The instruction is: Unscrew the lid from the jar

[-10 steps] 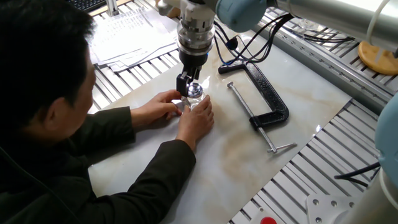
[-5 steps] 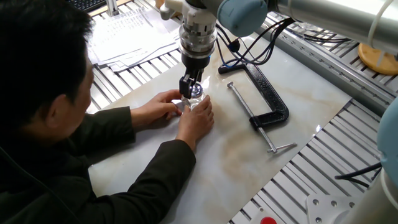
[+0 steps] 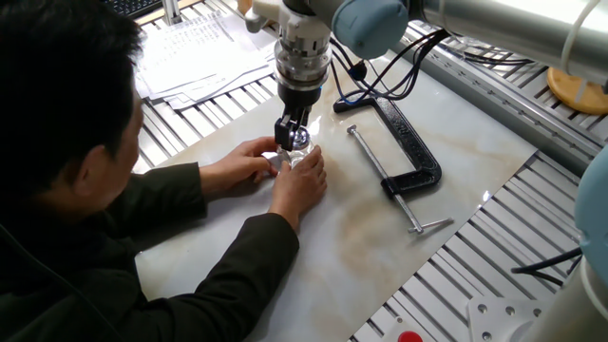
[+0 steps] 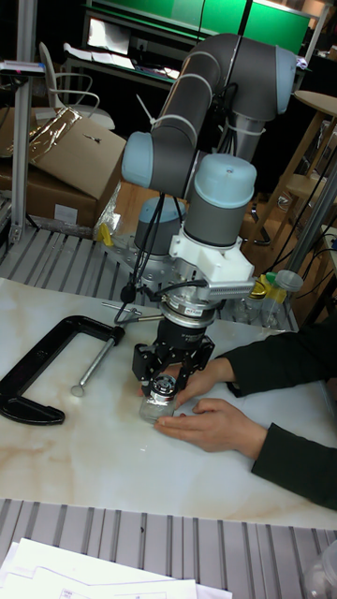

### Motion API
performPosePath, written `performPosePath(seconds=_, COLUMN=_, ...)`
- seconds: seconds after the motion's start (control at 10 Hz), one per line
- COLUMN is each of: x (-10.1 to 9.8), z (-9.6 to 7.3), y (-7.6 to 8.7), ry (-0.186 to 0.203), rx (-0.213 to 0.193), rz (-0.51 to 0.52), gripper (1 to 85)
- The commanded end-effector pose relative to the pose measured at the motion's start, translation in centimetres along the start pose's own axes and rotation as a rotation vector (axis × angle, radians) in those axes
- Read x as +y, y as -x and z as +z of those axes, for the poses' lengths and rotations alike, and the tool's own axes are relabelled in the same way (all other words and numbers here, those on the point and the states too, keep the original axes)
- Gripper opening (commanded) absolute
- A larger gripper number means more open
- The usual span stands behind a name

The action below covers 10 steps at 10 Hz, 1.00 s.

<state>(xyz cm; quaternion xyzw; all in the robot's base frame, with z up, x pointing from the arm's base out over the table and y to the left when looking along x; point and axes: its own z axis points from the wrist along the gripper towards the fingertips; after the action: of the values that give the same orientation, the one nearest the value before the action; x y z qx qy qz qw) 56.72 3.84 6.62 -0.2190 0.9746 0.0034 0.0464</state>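
Note:
The tiny clear glass jar (image 3: 295, 158) (image 4: 155, 408) stands upright on the marble tabletop (image 3: 380, 237), and a person's two hands (image 3: 302, 182) (image 4: 211, 423) steady it from both sides. Its shiny lid (image 3: 300, 141) (image 4: 167, 383) sits on top. My gripper (image 3: 294, 135) (image 4: 168, 378) comes straight down from above. Its dark fingers (image 4: 142, 363) close on the lid from either side. The hands hide the jar's lower body in the fixed view.
A black C-clamp (image 3: 406, 157) (image 4: 42, 363) lies on the table right of the jar in the fixed view. The person's arms (image 3: 228, 256) reach across the near-left part. Papers (image 3: 195, 52) lie at the back left, a tan wooden disc (image 3: 575, 87) at the far right.
Over the first half second my gripper lowered and closed a little at the lid and shifted slightly right. Since then nothing has visibly moved. The hands stayed on the jar.

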Motion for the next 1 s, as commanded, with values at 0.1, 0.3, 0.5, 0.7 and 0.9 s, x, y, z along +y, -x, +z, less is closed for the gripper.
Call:
performPosePath(seconds=0.1, x=0.21, z=-0.07, y=0.2, ry=0.013, rx=-0.009, rz=0.004, gripper=60.3)
performPosePath(seconds=0.3, x=0.15, z=-0.07, y=0.3, ry=0.011, rx=-0.013, rz=0.001, gripper=59.0)
performPosePath(seconds=0.5, x=0.24, z=-0.07, y=0.39, ry=0.015, rx=-0.016, rz=0.002, gripper=56.0)
performPosePath(seconds=0.7, x=0.61, z=-0.09, y=0.66, ry=0.029, rx=-0.026, rz=0.008, gripper=41.7)
performPosePath(seconds=0.9, x=0.6, z=-0.09, y=0.78, ry=0.03, rx=-0.032, rz=0.004, gripper=30.0)
